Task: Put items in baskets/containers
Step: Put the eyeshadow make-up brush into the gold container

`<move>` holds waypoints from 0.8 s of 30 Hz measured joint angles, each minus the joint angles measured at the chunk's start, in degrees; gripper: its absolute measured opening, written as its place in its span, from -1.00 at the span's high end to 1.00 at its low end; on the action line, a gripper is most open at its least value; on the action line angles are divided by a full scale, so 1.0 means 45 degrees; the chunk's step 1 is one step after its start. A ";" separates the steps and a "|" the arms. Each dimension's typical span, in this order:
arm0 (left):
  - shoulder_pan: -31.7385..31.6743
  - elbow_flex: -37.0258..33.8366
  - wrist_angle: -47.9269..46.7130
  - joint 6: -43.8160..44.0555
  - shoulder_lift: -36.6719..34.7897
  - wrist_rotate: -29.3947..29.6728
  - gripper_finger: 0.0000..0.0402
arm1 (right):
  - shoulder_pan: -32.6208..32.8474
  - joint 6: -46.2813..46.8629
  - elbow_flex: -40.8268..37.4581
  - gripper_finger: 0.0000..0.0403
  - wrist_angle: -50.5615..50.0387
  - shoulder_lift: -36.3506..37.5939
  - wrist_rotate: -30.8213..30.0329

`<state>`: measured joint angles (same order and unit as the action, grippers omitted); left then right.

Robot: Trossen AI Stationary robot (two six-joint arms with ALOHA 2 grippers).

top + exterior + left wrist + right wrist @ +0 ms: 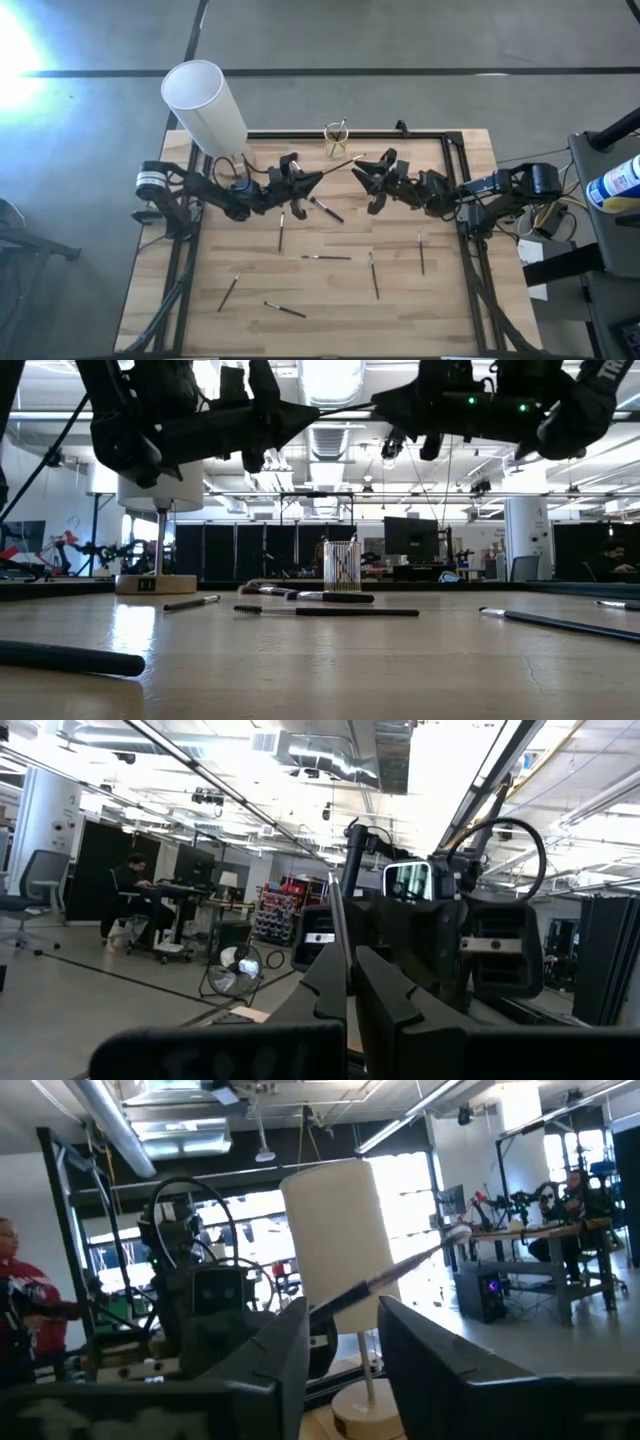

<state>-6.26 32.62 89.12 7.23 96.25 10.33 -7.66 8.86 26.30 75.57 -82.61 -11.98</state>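
Note:
Both grippers meet in mid-air above the table's back middle. My left gripper (318,180) (308,412) is shut on a thin dark brush (345,166) (337,920) with a pale tip. That brush (400,1275) runs on just in front of the parted fingers (285,1355) of my right gripper (362,172) (385,402), which stands open. The clear yellowish cup (335,142) (341,565) stands just behind them near the back edge, with a few brushes in it. Several more brushes (326,257) (325,611) lie scattered over the wooden table.
A big white cylinder (205,105) (335,1230) on a round base (155,584) stands at the back left corner. A black frame (450,134) runs round the table's edges. People sit at desks in the room beyond (130,895) (580,1190).

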 joint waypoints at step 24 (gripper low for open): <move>0.0005 -0.0005 -0.0063 0.0003 -0.0010 -0.0092 0.99 | -0.0126 0.0287 0.0967 0.69 -0.0522 0.0000 -0.0974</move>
<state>-6.24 32.60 88.84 7.25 96.20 9.91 -8.23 10.15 30.65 73.22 -82.61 -16.37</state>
